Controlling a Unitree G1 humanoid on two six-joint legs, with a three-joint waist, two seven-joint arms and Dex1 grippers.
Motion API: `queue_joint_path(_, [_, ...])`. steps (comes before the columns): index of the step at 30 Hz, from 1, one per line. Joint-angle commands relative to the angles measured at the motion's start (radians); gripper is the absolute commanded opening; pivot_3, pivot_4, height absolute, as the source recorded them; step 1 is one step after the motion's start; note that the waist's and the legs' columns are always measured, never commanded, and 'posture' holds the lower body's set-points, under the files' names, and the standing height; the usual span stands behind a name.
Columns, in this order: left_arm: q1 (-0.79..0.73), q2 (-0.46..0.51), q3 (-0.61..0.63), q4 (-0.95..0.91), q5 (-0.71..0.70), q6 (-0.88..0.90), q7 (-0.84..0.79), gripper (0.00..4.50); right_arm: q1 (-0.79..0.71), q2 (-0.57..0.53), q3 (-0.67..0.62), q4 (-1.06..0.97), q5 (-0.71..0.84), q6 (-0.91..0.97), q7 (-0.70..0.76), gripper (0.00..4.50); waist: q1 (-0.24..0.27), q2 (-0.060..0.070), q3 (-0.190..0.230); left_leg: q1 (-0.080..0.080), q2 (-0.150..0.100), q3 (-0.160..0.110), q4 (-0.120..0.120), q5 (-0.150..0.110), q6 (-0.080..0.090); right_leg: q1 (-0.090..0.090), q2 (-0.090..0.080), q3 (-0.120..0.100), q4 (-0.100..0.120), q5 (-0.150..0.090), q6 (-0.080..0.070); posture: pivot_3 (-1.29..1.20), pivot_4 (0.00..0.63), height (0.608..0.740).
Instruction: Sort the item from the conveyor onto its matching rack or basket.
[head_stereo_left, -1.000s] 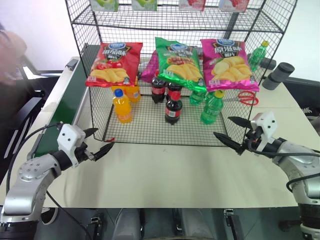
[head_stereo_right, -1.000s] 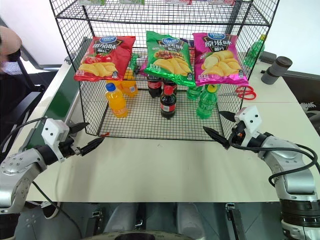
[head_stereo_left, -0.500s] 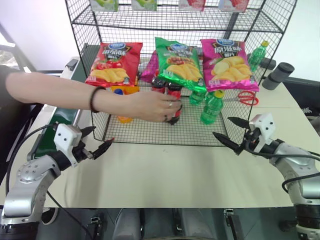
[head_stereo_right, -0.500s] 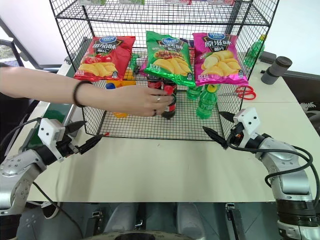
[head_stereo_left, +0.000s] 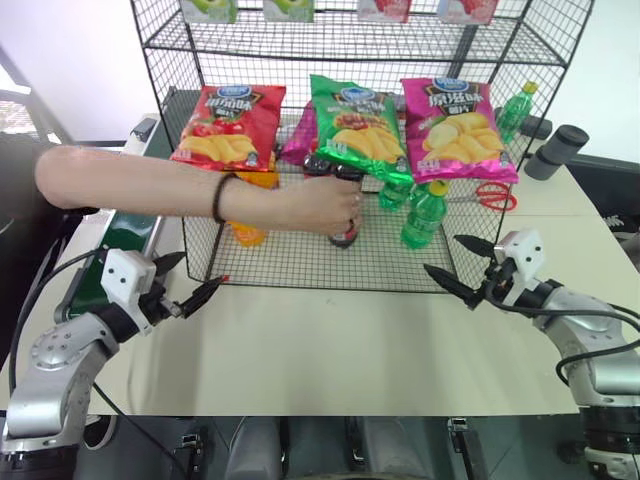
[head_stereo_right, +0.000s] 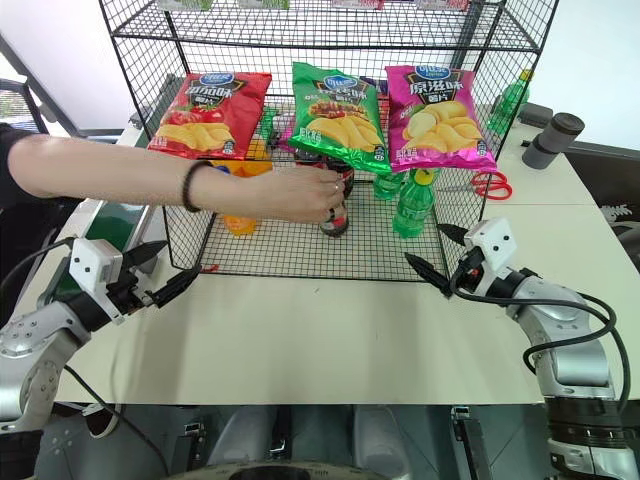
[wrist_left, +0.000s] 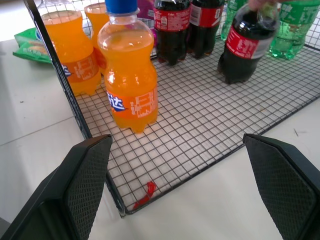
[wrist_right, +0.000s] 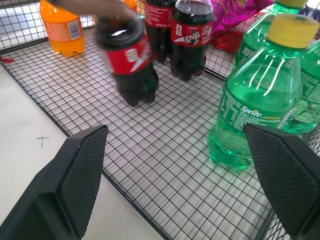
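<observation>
A small cola bottle (head_stereo_left: 343, 233) with a red label stands tilted on the bottom shelf of the black wire rack (head_stereo_left: 300, 262), and a person's hand (head_stereo_left: 325, 204) is wrapped around its top. It also shows in the left wrist view (wrist_left: 244, 44) and, blurred, in the right wrist view (wrist_right: 128, 61). The dark green conveyor (head_stereo_left: 108, 240) runs along the table's left side, with nothing on the stretch in view. My left gripper (head_stereo_left: 194, 277) hovers open at the rack's front left corner. My right gripper (head_stereo_left: 445, 256) hovers open at the front right corner. Both are empty.
Two more cola bottles (wrist_left: 172, 25) stand behind, orange soda bottles (wrist_left: 127, 75) to the left, green bottles (wrist_right: 255, 100) to the right. Red, green and pink chip bags (head_stereo_left: 360, 125) hang across the rack front. Red scissors (head_stereo_left: 490, 195) and a grey cylinder (head_stereo_left: 557, 150) lie at the right rear.
A person's arm has reached in from the left across the rack front and closed its hand on the front cola bottle, tilting it. Both grippers have stayed in place, open.
</observation>
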Motion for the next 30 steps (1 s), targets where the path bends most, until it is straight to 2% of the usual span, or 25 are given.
queue_joint_path(1, [0.004,-0.001,0.025,-0.007,-0.007,-0.025,-0.004,4.50,-0.011,0.005,-0.013,-0.007,0.005,-0.028,0.003,4.49,0.000,0.000,0.000,0.000,0.000,0.000,0.000,0.000,0.000,0.000,0.000,0.000,0.000,0.000,0.000,0.00,0.150,0.740])
queue_joint_path(16, [0.037,-0.050,0.078,-0.003,-0.038,-0.013,0.049,4.50,-0.040,0.010,0.009,0.006,-0.003,-0.032,-0.001,4.49,0.000,0.000,0.000,0.000,0.000,0.000,0.000,0.000,0.000,0.000,0.000,0.000,0.000,0.000,0.000,0.00,0.150,0.740])
queue_joint_path(26, [0.035,-0.129,0.261,0.004,-0.181,0.013,0.168,4.50,-0.073,0.029,0.042,-0.016,0.002,-0.016,-0.007,4.49,0.000,0.000,0.000,0.000,0.000,0.000,0.000,0.000,0.000,0.000,0.000,0.000,0.000,0.000,0.000,0.00,0.150,0.740])
queue_joint_path(30, [-0.004,-0.134,0.310,0.080,-0.100,-0.059,0.277,4.50,-0.087,0.047,0.066,-0.032,0.005,-0.004,-0.007,4.49,0.000,0.000,0.000,0.000,0.000,0.000,0.001,0.000,0.000,0.000,0.000,0.000,0.001,0.000,0.000,0.00,0.150,0.740])
